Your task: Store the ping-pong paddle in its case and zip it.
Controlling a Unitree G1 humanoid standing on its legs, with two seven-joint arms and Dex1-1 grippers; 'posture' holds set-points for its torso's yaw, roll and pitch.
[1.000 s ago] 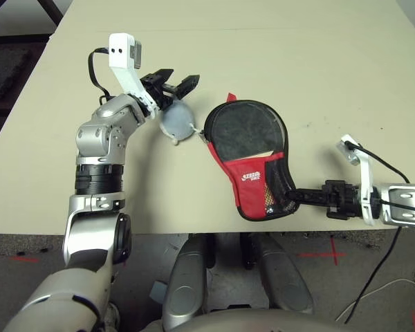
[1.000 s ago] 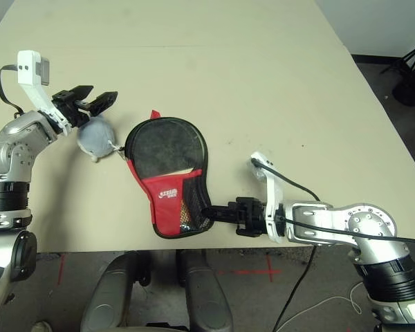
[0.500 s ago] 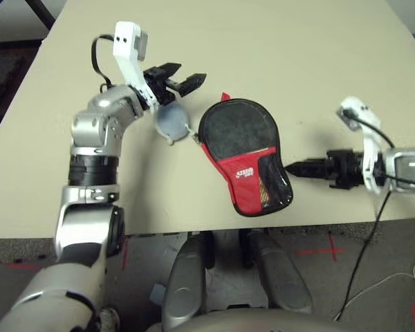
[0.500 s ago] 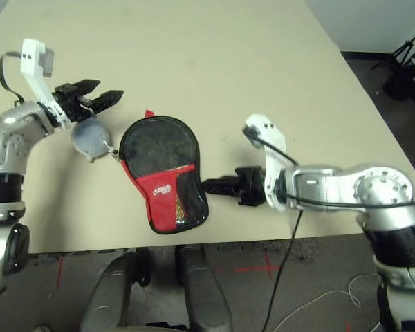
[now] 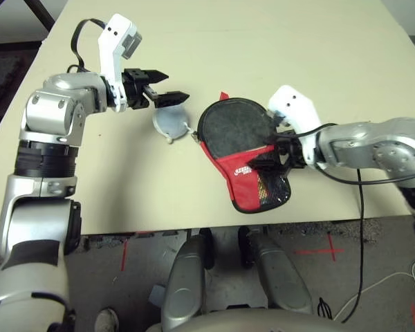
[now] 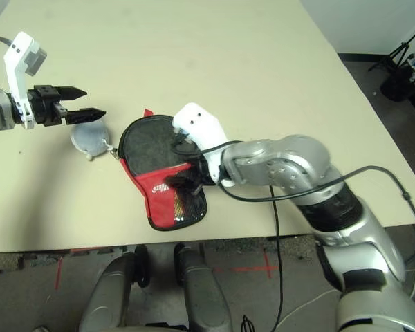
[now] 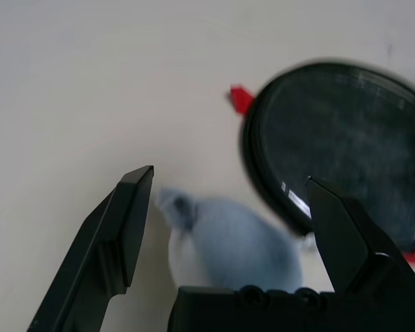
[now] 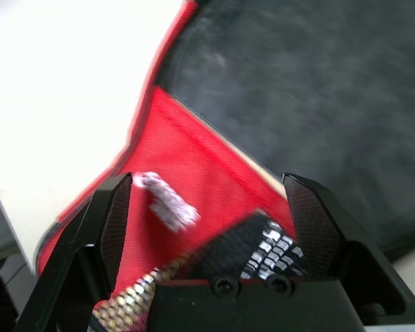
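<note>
The case [image 5: 243,181] lies near the table's front edge, its red panel [image 8: 194,173] and mesh pocket [image 8: 245,252] toward me. The ping-pong paddle's round black face [image 5: 234,126] shows inside the zipper rim; its handle is hidden under the red panel. My right gripper [image 5: 261,159] hovers open just over the red panel, with nothing between its fingers [image 8: 114,221]. My left gripper [image 5: 176,86] is open in the air left of the case, above a pale grey round plush toy that lies on the table beside the case's rim.
The beige table [image 5: 297,41] stretches bare behind and to the right of the case. Its front edge runs just below the case's handle end. A red tab [image 7: 241,99] sticks out at the case's far rim.
My right gripper let go at the case's handle end, opened, and swung in over the red panel. My left arm drew back a little to the left. The camera view has shifted.
</note>
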